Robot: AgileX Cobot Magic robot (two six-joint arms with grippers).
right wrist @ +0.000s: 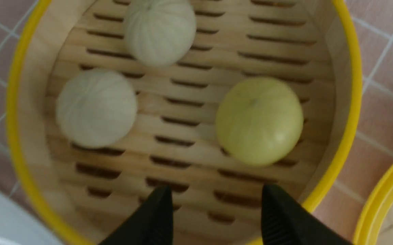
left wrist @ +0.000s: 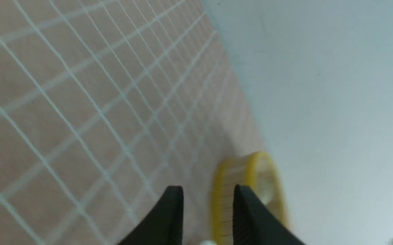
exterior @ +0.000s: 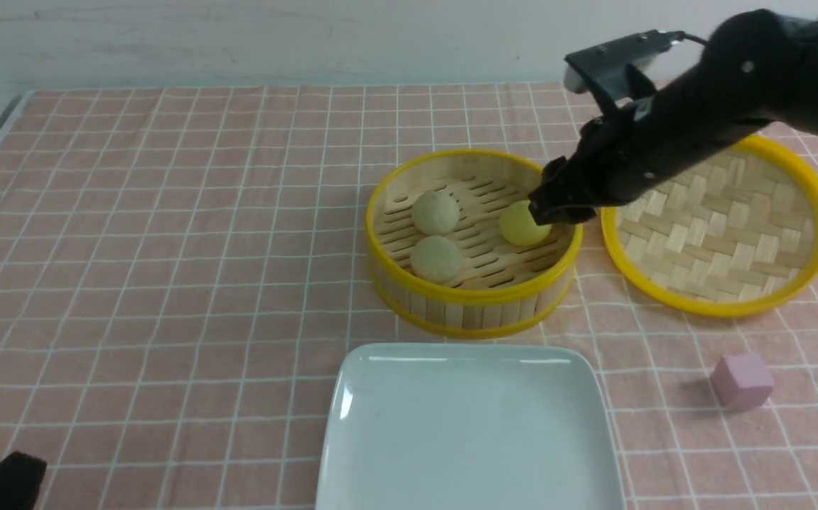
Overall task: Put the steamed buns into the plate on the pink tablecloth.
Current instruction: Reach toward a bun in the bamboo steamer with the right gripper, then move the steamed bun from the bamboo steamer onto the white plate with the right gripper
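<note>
— Where do we find the steamed buns (exterior: 436, 259)?
— We record all three inside the bamboo steamer basket (exterior: 472, 301), on its slatted floor. Two pale ones sit close together toward the robot's left. The yellow bun (exterior: 522, 225) sits apart from them, near the right wall. None lies on the plate (exterior: 469, 425).
— And the plate itself?
— It rests on the pink tablecloth (exterior: 168, 248), just in front of the basket on the robot's side.
— State of the right pincer (right wrist: 216, 194)?
— We note its jaws spread wide, gripping nothing. The tips hang over the basket's right side, just short of the yellow bun. The right wrist view shows bare slats between tips and bun.
— The left pincer (left wrist: 208, 192)?
— Low at the near left corner of the tabletop, well apart from the basket. Its jaws stand parted and hold nothing.
— Other items?
— The woven lid (exterior: 734, 241) lies flat just to the right of the basket. A small pink cube (exterior: 741, 381) stands in front of the lid, to the right of the plate.
</note>
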